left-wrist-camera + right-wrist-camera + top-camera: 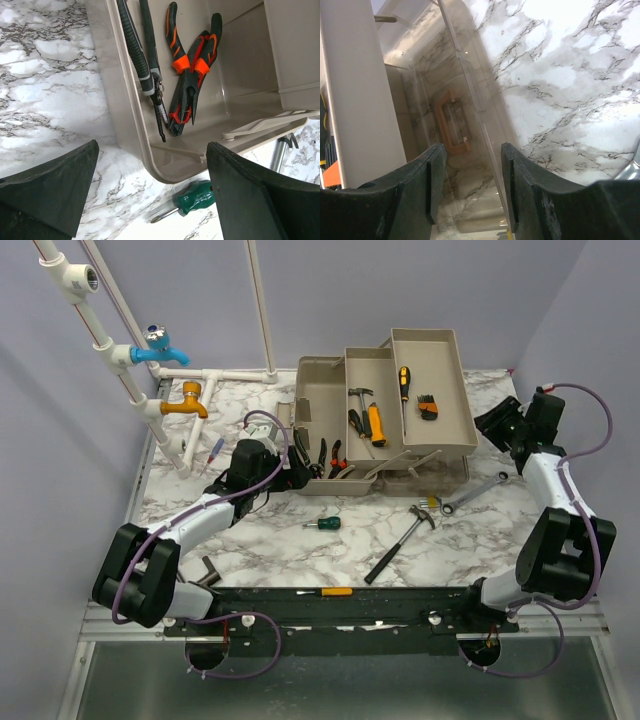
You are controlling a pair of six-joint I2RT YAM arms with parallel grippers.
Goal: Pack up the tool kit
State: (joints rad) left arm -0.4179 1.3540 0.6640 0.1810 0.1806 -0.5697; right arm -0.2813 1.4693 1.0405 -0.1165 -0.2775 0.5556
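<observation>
Beige-grey toolbox [322, 390] mid-width at the far edge of the bench [260, 540], trays fanned out, orange-handled pliers [187, 75] lying inside its near-left corner. Over that corner, left gripper [152, 150] spread wide and grasping nothing — green screwdriver [197, 196] on the bench just outside the wall. At the box's right end, right gripper [472, 150] half-parted in open air, clear of the smoky lid [465, 60] and holding nothing.
</observation>
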